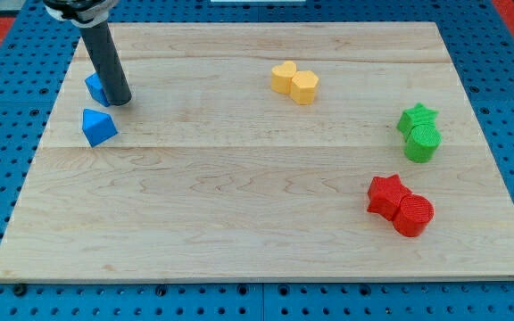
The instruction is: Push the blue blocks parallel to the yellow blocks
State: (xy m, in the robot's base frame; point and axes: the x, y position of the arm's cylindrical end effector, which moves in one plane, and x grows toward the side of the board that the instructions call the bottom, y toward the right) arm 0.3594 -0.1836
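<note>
Two blue blocks lie at the view's upper left of the wooden board [239,214]: one blue block [95,86] partly hidden behind my rod, and a blue triangular block [98,127] just below it. My tip [119,101] rests on the board against the right side of the upper blue block, up and to the right of the lower one. Two yellow blocks touch each other at the top centre: a yellow heart-shaped block [284,77] and a yellow hexagonal block [304,87] to its right.
A green star block [417,117] and a green cylinder [422,143] touch at the view's right. A red star block [386,194] and a red cylinder [412,215] touch at the lower right. Blue perforated surface surrounds the board.
</note>
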